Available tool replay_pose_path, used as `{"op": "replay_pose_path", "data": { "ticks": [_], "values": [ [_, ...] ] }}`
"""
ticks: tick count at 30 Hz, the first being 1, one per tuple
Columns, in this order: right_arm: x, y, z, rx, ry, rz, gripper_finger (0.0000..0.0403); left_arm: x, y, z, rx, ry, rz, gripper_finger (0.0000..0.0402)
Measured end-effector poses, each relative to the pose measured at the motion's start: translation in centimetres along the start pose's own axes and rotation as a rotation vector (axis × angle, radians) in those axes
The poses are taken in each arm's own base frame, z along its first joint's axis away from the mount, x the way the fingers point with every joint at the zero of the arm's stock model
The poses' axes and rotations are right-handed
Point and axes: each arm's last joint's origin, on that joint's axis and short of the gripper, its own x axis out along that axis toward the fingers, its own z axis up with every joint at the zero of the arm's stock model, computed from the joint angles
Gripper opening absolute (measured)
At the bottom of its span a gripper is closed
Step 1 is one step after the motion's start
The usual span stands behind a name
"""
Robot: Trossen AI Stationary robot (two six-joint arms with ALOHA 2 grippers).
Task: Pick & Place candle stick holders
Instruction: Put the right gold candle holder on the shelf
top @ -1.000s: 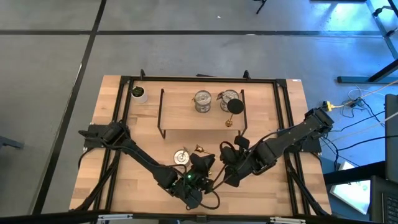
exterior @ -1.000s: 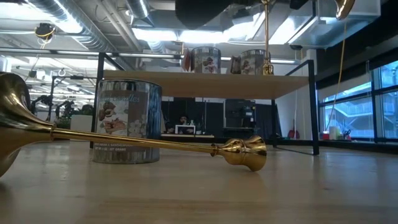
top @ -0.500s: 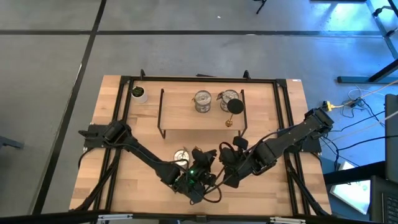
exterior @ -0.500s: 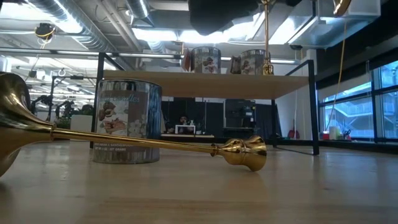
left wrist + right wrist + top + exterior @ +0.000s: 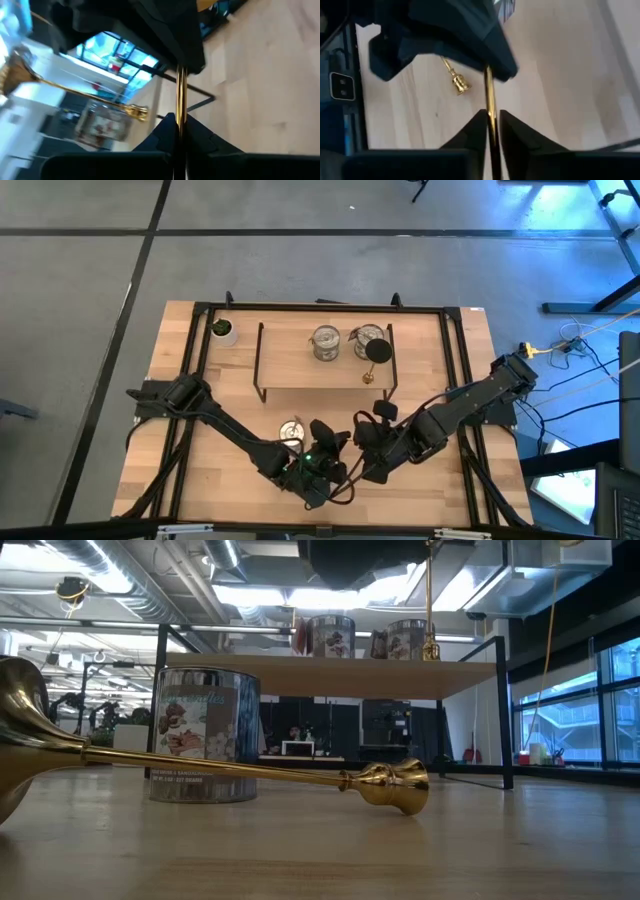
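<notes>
Left gripper pinched tight on a gold candle stick, held above the table's front middle. Right gripper meets it there, fingers flanking the same stick's stem; firm hold or slightly parted, cannot tell. Second gold stick lies flat on the table, just in front of a silvery cup. Black wire rack behind holds two more cups and an upright third stick. White pot at back left.

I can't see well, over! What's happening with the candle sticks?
Left gripper shut on gold stick. Right gripper at same stick. Another stick lying on table.
</notes>
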Motion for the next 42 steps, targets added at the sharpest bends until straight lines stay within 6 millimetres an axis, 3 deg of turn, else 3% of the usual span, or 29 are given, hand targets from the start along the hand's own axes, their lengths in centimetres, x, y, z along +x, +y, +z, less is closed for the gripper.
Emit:
{"op": "replay_pose_path", "data": {
  "ticks": [8,12,16,20,24,33,42],
  "values": [
    [-0.9,1.5,0.7,-0.217,-0.141,0.048,0.0122,0.1,-0.1,-0.9,-0.179,0.024,-0.18,0.0009],
    [-3.5,2.3,1.6,-0.293,-0.272,0.008,0.0134,-0.1,0.2,-0.9,-0.225,0.03,-0.181,0.0008],
    [-7.3,3.6,1.8,-0.375,-0.418,-0.018,0.0131,-1.0,0.6,-0.6,-0.252,0.024,-0.159,0.0008],
    [-11.2,4.9,0.6,-0.434,-0.498,-0.006,0.0126,-2.8,1.7,-0.4,-0.279,0.018,-0.097,0.0008],
    [-13.4,6.3,-1.5,-0.508,-0.554,-0.009,0.0124,-5.0,3.0,-0.6,-0.315,0.023,-0.009,0.0008],
    [-15.1,7.8,-5.2,-0.577,-0.535,0.055,0.0124,-9.7,6.3,-2.2,-0.495,-0.031,0.145,0.0008],
    [-14.2,8.3,-7.0,-0.514,-0.58,-0.056,0.0124,-10.8,7.6,-5.8,-0.652,-0.073,0.193,0.0008]
  ]
}}
